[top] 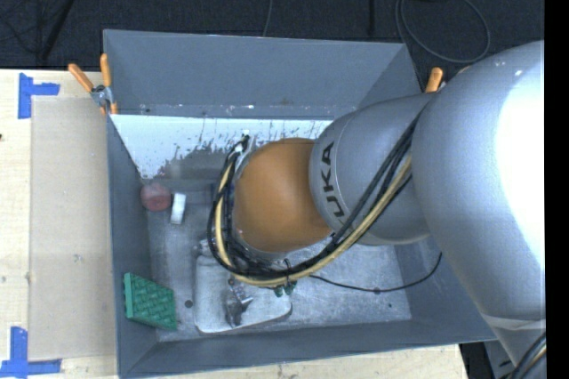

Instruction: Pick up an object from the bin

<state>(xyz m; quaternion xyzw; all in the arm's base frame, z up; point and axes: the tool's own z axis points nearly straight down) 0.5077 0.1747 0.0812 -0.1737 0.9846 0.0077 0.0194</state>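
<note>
My gripper [237, 304] shows just below the orange cover, low in the front middle of the bin. It hangs over a pale grey flat rectangular piece [212, 302] that lies on the bin floor, and seems to touch it or sit just above it. A green ridged wedge-shaped block [147, 299] lies to the left of that piece, in the bin's front left corner.
A reddish-brown round lump [156, 197] and a small white cylinder [178, 208] lie together by the left wall, further back. The arm with its orange cover and cables hides the middle and right of the bin.
</note>
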